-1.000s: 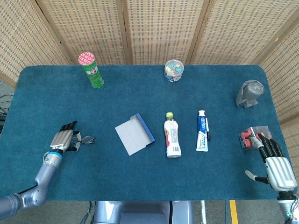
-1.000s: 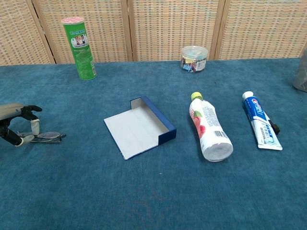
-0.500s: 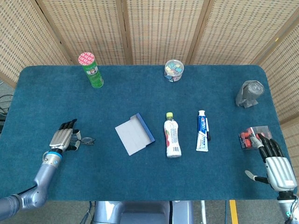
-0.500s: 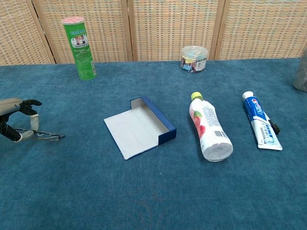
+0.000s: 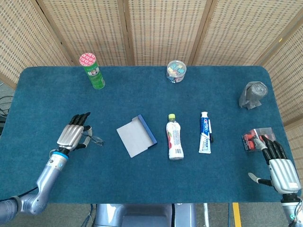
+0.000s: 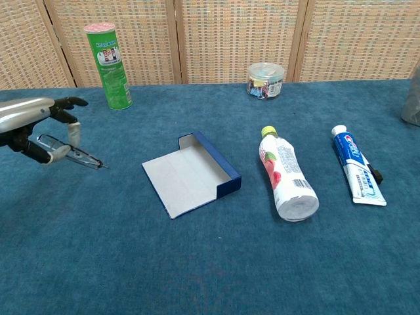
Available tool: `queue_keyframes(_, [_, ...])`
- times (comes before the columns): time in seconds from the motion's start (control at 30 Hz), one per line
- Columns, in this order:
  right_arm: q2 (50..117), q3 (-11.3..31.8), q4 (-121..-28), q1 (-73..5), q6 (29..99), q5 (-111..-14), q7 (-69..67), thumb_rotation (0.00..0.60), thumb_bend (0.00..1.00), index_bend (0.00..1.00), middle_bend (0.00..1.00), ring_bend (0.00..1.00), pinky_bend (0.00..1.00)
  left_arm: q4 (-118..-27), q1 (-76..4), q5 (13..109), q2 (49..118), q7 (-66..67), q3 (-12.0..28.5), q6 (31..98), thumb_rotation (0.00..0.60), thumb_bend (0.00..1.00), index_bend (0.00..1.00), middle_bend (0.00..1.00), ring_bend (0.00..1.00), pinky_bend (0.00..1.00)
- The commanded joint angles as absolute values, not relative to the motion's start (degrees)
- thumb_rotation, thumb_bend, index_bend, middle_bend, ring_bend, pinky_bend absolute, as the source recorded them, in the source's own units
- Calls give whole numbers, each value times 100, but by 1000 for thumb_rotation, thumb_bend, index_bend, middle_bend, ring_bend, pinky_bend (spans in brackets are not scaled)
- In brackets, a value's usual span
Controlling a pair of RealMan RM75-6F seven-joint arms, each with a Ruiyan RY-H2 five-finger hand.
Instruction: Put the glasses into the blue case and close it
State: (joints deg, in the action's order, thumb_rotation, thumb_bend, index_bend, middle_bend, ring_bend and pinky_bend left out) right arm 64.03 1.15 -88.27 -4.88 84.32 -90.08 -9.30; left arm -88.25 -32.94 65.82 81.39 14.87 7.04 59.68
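Glasses (image 6: 71, 152) pinched in left hand (image 5: 73, 137), lifted off table (image 5: 142, 189) near left edge, tilted down toward blue case (image 5: 136, 136). Case lies open, mid-table. Right hand (image 5: 279, 165) hovers near front right corner, fingers spread, holding nothing, just beside red packet (image 5: 253, 140). Bottle (image 5: 174, 138), toothpaste (image 5: 204, 132) lie right of case.

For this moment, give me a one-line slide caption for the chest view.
Left hand holds the thin-framed glasses lifted above the blue carpeted table, left of the open blue case.
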Motion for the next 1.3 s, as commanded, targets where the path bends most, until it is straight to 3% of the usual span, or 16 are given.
queue_keyframes(0.03, [6399, 113, -8829, -490, 8423, -9006, -946, 600, 0, 0, 0, 0, 0, -8984, -3512, 7083, 8314, 1635, 798, 6180, 600, 517, 580, 0, 0, 0])
queue_keyframes(0.83, [6332, 101, -8857, -545, 8275, -8954, -1070, 600, 0, 0, 0, 0, 0, -6413, -4744, 7892, 10313, 1216, 907, 5428, 600, 495, 617, 0, 0, 0])
queue_keyframes(1.3, [6306, 85, -8861, -554, 8241, -8950, -1121, 600, 0, 0, 0, 0, 0, -5732, -4980, 8019, 10839, 1115, 874, 5338, 600, 498, 619, 0, 0, 0])
